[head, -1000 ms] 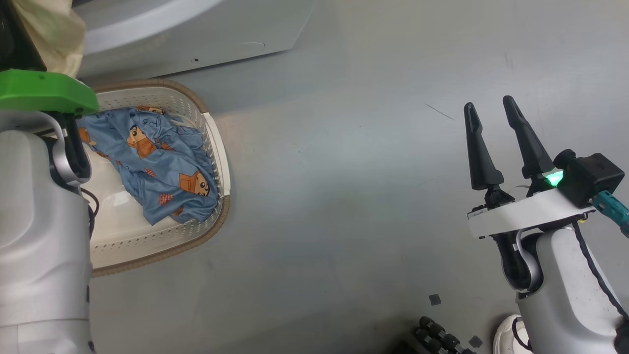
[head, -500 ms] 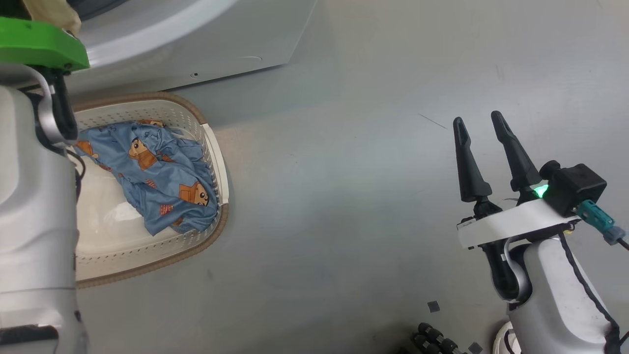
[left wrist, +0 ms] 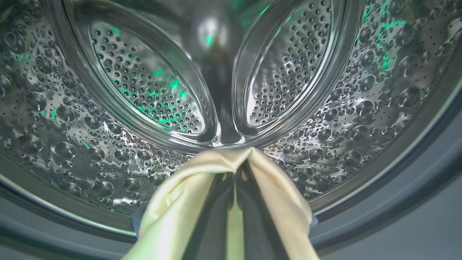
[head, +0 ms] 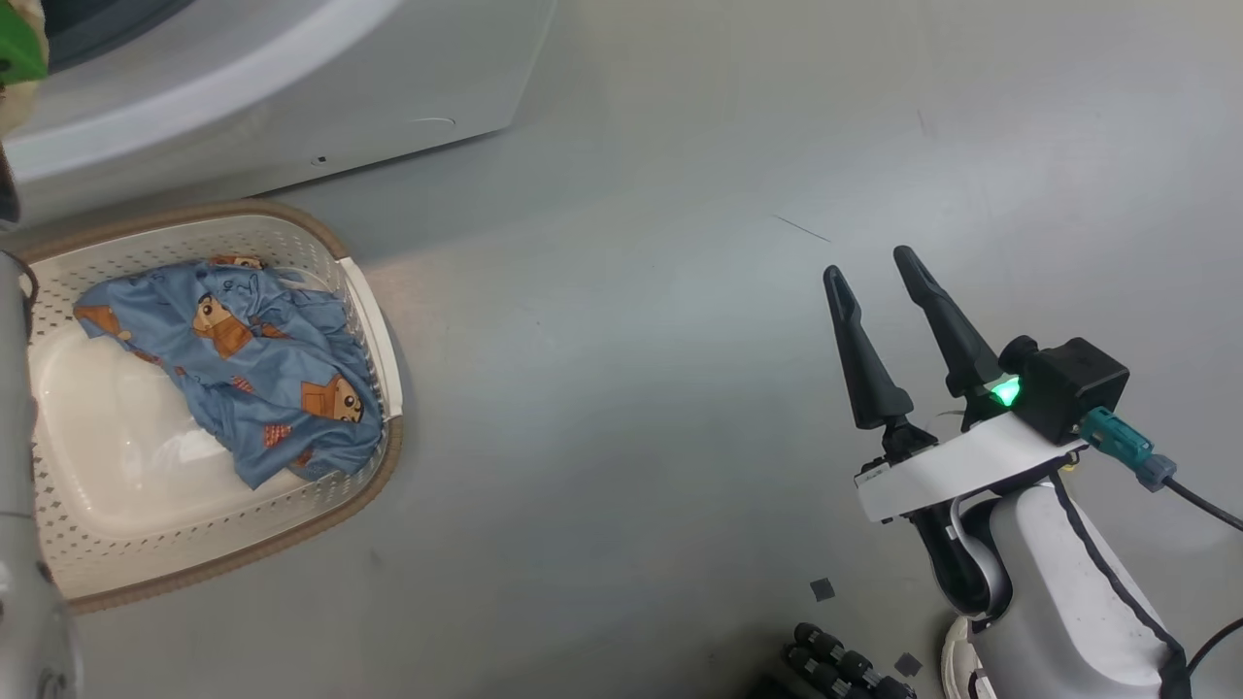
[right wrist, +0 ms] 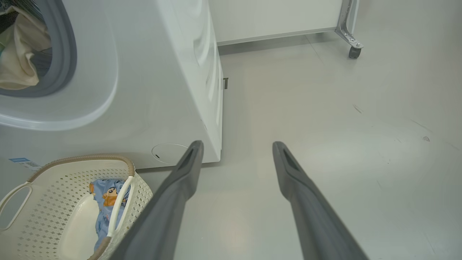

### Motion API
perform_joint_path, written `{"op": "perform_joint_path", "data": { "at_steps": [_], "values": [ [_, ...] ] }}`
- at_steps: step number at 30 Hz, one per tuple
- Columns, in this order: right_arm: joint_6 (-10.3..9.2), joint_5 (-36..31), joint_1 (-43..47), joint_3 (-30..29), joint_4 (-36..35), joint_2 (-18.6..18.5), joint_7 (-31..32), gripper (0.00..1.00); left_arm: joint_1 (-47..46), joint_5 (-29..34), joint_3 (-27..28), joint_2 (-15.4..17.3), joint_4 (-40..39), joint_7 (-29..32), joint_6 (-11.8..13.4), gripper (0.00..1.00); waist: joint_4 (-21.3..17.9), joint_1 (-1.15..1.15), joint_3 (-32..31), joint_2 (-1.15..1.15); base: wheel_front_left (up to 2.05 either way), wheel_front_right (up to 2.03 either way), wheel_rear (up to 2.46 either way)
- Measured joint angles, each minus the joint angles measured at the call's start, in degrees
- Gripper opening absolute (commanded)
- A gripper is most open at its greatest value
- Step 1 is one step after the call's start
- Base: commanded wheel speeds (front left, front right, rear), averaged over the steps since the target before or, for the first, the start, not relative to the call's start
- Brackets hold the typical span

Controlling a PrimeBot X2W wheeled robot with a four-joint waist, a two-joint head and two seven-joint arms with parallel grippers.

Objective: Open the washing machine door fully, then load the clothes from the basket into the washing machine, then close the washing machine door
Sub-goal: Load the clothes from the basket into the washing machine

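Gripping one cream piece (left wrist: 169, 209) in drum (left wrist: 108, 151): left gripper (left wrist: 236, 180); right gripper (head: 870, 266) wide; one blue piece (head: 252, 379) in basket (head: 374, 320).

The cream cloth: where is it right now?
The cream cloth hangs from the shut left tool at the mouth of the washing machine drum; in the right wrist view it shows upper left, inside the grey gasket.

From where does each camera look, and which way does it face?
Head view: on the head, facing down at floor, basket with blue clothes and washing machine; open right gripper and left forearm show.
Left wrist view: on the left wrist, facing into the drum; left gripper, shut on the cream piece, shows.
Right wrist view: on the right wrist, facing along the floor past the washing machine; its open fingers show.
Shared: head and right wrist views both show the basket.
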Motion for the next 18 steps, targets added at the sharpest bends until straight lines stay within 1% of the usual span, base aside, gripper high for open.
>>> {"op": "perform_joint_path", "data": {
  "at_steps": [3,10,12,18],
  "values": [
    [0.0,0.4,0.0,1.6,0.2,0.0,0.0,1.0,-2.2,0.9,-0.1,1.4,2.6,1.6,-0.1,0.0,-1.2,0.0,0.7,0.0,0.0,0.0,0.0],
    [0.0,0.9,0.0,3.2,0.5,0.1,0.0,1.0,-6.5,1.3,0.1,3.0,5.2,3.0,-0.9,0.0,-3.2,0.0,2.3,0.0,0.0,0.0,0.0],
    [0.0,0.9,0.0,3.2,0.6,0.1,0.0,1.0,-7.5,1.3,0.0,3.2,5.8,3.1,-1.6,0.0,-3.7,0.0,2.7,0.0,0.0,0.0,0.0],
    [0.0,1.4,0.2,3.3,0.6,-0.1,0.0,1.0,-10.8,0.9,0.1,3.1,7.2,3.3,-2.4,0.0,-4.6,0.0,4.2,0.0,0.0,0.0,0.0]
  ]
}}
